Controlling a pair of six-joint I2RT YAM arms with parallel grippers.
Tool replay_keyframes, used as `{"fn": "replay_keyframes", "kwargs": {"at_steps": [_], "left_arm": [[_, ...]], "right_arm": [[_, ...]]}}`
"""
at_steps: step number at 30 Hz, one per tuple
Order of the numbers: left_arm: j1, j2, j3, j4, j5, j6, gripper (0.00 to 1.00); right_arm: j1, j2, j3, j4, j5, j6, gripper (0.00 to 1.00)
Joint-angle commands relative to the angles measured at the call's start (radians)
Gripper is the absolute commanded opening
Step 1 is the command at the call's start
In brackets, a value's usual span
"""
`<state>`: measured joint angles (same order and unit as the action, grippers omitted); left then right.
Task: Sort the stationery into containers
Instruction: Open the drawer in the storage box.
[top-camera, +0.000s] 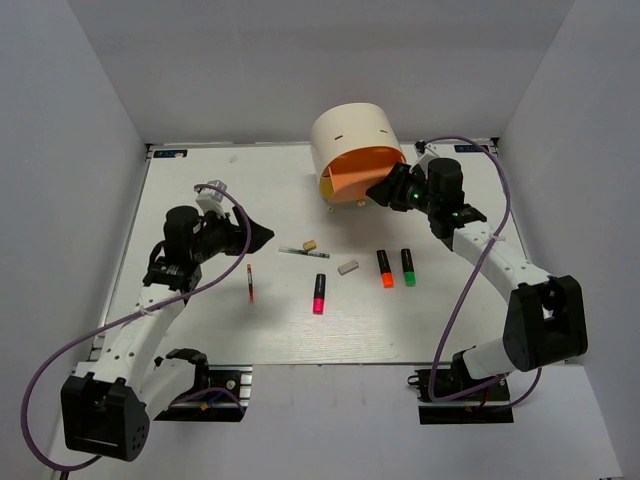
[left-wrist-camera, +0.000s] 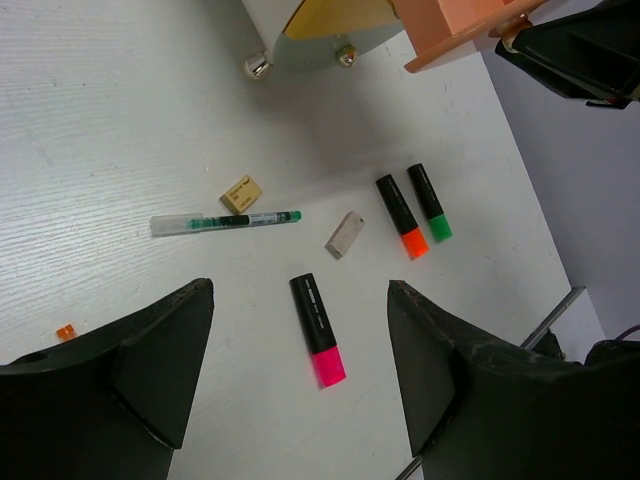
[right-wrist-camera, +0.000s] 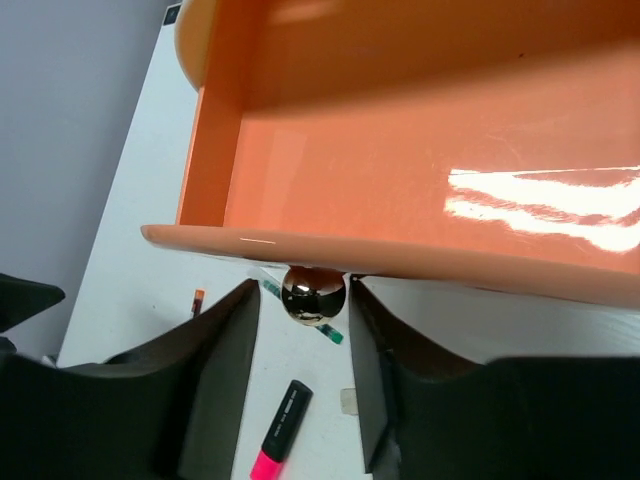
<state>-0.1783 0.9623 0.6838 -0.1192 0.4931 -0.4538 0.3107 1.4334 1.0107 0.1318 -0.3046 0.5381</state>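
Right fingers (top-camera: 383, 190) bracket the drawer (right-wrist-camera: 420, 170) knob (right-wrist-camera: 313, 293); can't tell if clamped. Pull straight along the slide, no lift, stop before it drops out. Left fingers (top-camera: 262, 236) wide open, empty.

On the table (top-camera: 190, 330) I count three highlighters: pink highlighter (top-camera: 319, 293), orange highlighter (top-camera: 384, 268), green highlighter (top-camera: 408, 267). I also see two pens, a green-tipped pen (top-camera: 304, 252) and a red pen (top-camera: 250, 284); two erasers, tan eraser (top-camera: 310, 244) and grey eraser (top-camera: 347, 267); and one organiser (top-camera: 350, 135).
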Motion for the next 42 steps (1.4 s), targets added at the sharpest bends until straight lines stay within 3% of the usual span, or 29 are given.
{"fn": "replay_keyframes", "kwargs": {"at_steps": [1,10,15,24,32,42], "left_arm": [[0.005,0.016,0.033,0.007,0.019,-0.003,0.80],[0.005,0.026,0.033,-0.002,0.019,0.006,0.80],[0.005,0.026,0.042,-0.002,0.028,0.006,0.80],[0.005,0.035,0.042,-0.002,0.038,0.006,0.80],[0.005,0.055,0.042,-0.002,0.061,0.015,0.81],[-0.013,0.096,0.069,-0.031,0.041,0.024,0.85]], "right_arm": [[-0.004,-0.010,0.003,0.054,-0.016,-0.023,0.48],[-0.004,0.015,0.009,0.080,-0.025,-0.033,0.50],[-0.002,0.016,0.019,0.092,-0.028,-0.044,0.40],[-0.005,0.051,0.068,0.103,-0.025,-0.047,0.40],[-0.009,0.055,0.074,0.103,-0.031,-0.062,0.55],[-0.012,-0.024,0.028,0.046,-0.059,-0.104,0.63]]}}
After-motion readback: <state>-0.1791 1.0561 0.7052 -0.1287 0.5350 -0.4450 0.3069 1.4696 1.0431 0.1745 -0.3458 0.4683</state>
